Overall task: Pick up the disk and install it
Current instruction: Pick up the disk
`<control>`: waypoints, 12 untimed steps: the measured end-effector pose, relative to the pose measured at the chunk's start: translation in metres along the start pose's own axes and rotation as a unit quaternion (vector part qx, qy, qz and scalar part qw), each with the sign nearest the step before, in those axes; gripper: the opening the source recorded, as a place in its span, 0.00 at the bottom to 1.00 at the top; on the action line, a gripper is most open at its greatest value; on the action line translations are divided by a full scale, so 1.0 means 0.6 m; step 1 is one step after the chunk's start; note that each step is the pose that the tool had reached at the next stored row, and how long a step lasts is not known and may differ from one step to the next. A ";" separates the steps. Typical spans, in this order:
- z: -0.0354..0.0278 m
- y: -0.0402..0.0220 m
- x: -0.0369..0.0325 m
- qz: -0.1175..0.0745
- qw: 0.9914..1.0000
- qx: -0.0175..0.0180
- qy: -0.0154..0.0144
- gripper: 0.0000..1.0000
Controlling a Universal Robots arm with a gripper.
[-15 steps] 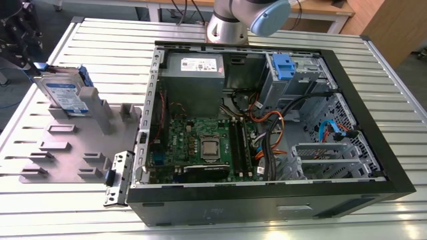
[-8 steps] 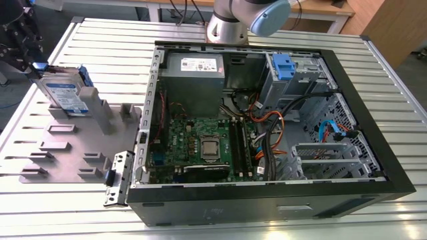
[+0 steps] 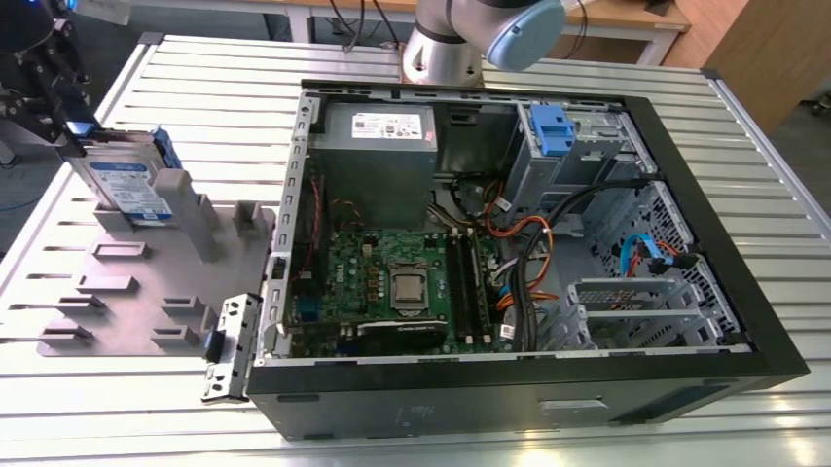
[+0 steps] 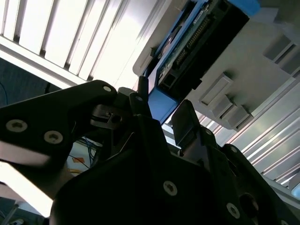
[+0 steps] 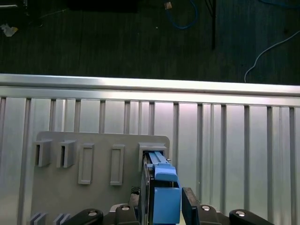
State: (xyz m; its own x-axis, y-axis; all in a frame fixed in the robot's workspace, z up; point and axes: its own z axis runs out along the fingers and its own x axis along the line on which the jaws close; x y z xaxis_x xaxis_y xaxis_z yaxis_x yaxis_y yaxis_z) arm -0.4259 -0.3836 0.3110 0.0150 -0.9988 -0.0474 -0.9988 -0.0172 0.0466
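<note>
Clamps gripper (image 3: 81, 136) tight on both sides of blue-railed disk (image 3: 130, 185), upright in grey rack (image 3: 143, 282) at ten o'clock in exterior view; stands at nine o'clock from open computer case (image 3: 454, 399) on slatted table (image 3: 130, 418).

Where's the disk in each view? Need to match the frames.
Exterior view: the disk stands on edge in the grey fixture plate, at the exterior view's left, outside the computer case.
First wrist view: the disk is edge-on, its blue rail facing the camera, in the plate's end slot.
Second wrist view: the disk shows its dark connector side.
Shared landmark: the grey fixture plate, which holds the disk in all three.
</note>
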 end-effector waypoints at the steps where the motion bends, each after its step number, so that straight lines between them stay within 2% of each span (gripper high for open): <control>1: 0.002 0.000 0.000 0.000 1.000 0.000 0.000 0.47; 5: 0.011 -0.001 0.001 -0.001 1.000 0.001 0.000 0.47; 6: 0.012 -0.001 0.001 -0.001 1.000 0.002 0.000 0.47; 9: 0.016 0.000 0.001 -0.002 1.000 0.009 0.000 0.47; 10: 0.016 0.000 0.001 -0.002 1.000 0.011 0.000 0.47; 12: 0.017 0.001 0.001 -0.002 1.000 0.011 0.000 0.47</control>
State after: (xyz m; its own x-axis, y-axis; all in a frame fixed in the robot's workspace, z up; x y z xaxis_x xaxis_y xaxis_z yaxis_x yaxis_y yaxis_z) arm -0.4268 -0.3837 0.3010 0.0194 -0.9987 -0.0468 -0.9995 -0.0205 0.0240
